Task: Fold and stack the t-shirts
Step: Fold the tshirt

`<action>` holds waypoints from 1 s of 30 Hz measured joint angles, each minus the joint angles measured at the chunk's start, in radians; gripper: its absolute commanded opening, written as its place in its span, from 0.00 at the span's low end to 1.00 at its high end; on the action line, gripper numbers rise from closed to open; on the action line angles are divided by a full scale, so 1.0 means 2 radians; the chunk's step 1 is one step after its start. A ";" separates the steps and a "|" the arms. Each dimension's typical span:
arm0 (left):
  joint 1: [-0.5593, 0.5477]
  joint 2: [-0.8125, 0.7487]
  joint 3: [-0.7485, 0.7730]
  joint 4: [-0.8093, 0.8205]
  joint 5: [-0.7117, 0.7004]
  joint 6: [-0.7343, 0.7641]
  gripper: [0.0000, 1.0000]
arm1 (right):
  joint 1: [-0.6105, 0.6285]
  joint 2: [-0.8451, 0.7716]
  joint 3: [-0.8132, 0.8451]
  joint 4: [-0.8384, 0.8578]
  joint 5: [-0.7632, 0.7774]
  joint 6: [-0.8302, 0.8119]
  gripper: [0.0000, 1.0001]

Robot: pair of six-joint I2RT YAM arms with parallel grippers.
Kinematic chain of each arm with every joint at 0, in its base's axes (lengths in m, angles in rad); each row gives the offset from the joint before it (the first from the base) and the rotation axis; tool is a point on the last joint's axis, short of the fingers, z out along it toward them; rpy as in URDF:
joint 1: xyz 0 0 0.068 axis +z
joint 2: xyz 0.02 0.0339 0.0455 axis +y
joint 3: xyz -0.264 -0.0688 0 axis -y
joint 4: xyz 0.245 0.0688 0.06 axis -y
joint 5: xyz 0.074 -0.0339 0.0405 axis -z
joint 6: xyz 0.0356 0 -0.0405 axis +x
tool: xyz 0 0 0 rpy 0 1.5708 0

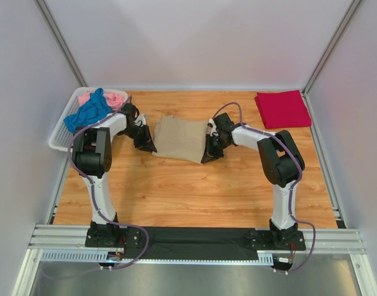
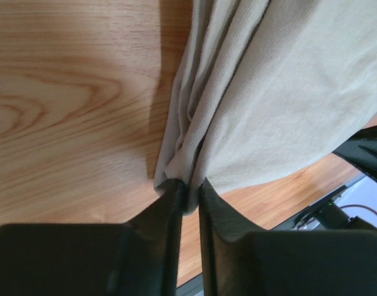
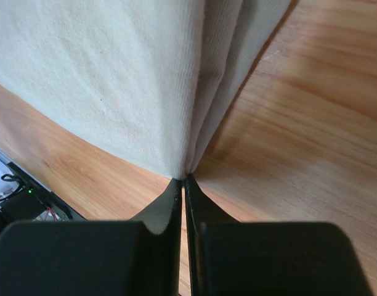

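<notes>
1. At the near edge of the table [image 1: 194, 191], I see the left arm [image 1: 97, 191] and the right arm [image 1: 282, 197] standing side by side. Both reach away from me over the wood.
2. A bit further out, my left gripper [image 2: 190, 188] is down low at the left near corner of the tan shirt [image 1: 179, 139]. Its two fingers are squeezed almost together. A thin bunch of the shirt's edge is pinched between them.
3. My right gripper [image 3: 185, 182] is at the right near corner of the same shirt. Its fingers are pressed tight together, and the shirt's corner is nipped at their very tips.
4. The tan shirt lies in the middle of the table, between the two grippers. Soft folds run along both edges that I hold.
5. Further back on the left, a white basket [image 1: 60, 139] sits at the table's edge. A blue shirt [image 1: 89, 111] is heaped in it, and a pink shirt [image 1: 117, 98] peeks out behind the blue one.
6. In the far right corner, a red shirt [image 1: 282, 108] lies folded flat, well apart from everything else.
</notes>
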 measured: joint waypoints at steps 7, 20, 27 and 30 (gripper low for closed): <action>0.000 -0.001 -0.012 0.004 0.007 -0.001 0.00 | 0.000 -0.011 -0.022 0.014 -0.005 -0.010 0.00; -0.026 -0.094 -0.145 -0.013 0.041 -0.012 0.15 | 0.004 -0.141 -0.173 0.008 0.000 -0.020 0.01; -0.028 -0.163 -0.184 -0.045 0.033 -0.029 0.42 | 0.024 -0.212 -0.212 -0.022 0.024 -0.006 0.37; -0.028 -0.165 -0.154 -0.068 0.021 -0.030 0.46 | 0.024 -0.229 -0.199 -0.049 0.043 -0.010 0.46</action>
